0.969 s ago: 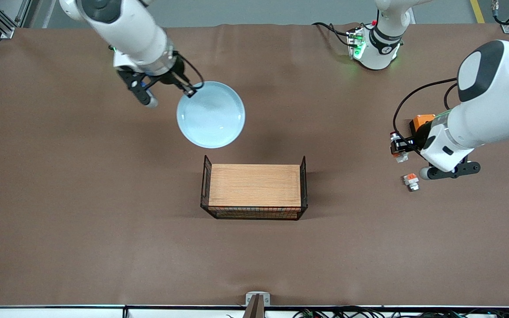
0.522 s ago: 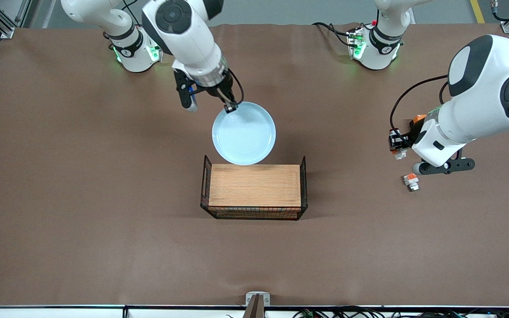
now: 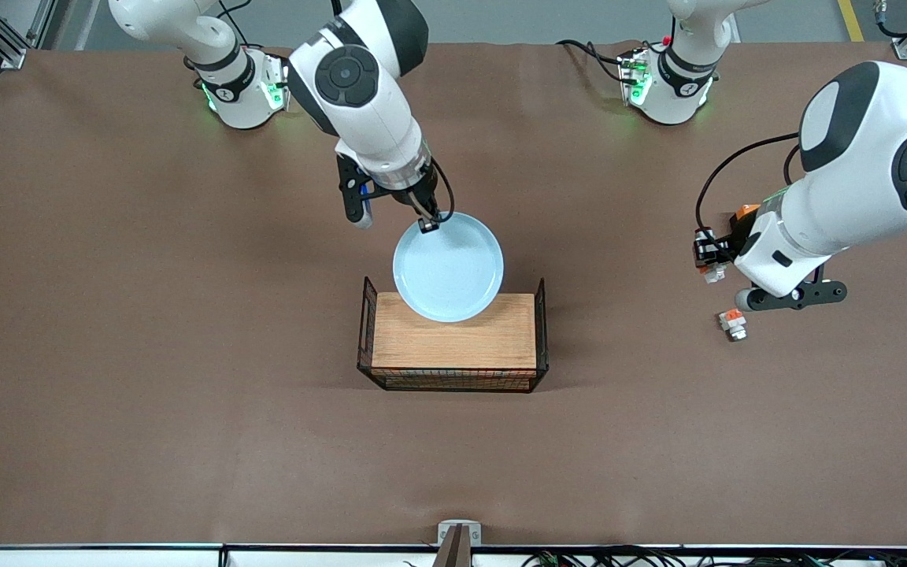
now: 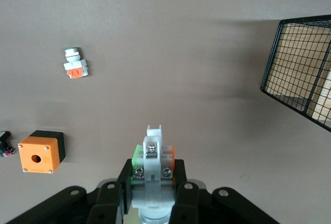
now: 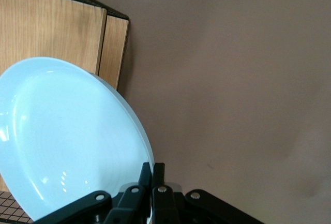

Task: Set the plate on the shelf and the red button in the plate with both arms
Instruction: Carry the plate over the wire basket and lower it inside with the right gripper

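My right gripper (image 3: 427, 223) is shut on the rim of the pale blue plate (image 3: 448, 266). It holds the plate in the air, over the edge of the wire basket (image 3: 364, 331) that lies farther from the front camera. In the right wrist view the fingers (image 5: 146, 175) pinch the plate's rim (image 5: 62, 136). My left gripper (image 3: 708, 253) is shut on the red button (image 3: 712, 272), well above the table at the left arm's end. In the left wrist view the gripper (image 4: 153, 171) clamps the white-and-grey part (image 4: 153, 149) between both fingers.
The basket holds a wooden board (image 3: 453, 346). A stubby white piece with an orange top (image 3: 732, 323) lies on the table beside the left gripper, nearer to the front camera. An orange box with a round hole (image 4: 40, 151) sits close by, mostly hidden under the left arm in the front view.
My right arm has carried the plate toward the front camera, from over bare table to over the basket's edge. The left arm has barely moved, still holding the button.
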{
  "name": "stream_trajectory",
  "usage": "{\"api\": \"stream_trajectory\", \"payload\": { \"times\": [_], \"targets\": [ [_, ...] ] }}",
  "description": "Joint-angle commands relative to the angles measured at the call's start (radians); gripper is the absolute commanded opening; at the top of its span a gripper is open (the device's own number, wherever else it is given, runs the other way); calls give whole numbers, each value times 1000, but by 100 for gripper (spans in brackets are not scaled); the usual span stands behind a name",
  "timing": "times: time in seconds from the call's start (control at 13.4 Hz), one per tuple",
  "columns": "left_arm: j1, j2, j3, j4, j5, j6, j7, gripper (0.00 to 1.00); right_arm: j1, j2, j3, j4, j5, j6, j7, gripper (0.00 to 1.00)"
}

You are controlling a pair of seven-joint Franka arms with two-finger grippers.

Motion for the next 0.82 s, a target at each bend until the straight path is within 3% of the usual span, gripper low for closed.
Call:
{"api": "stream_trajectory", "payload": {
  "times": [0.0,0.75],
  "targets": [
    [7,-30,-4,-17,17,-6,-11,0,-7,70,-3,79,19,-16,11,4],
    [7,-27,-4,15,6,-4,-10,0,-51,193,-4,165,19,24,-36,4]
  ]
}}
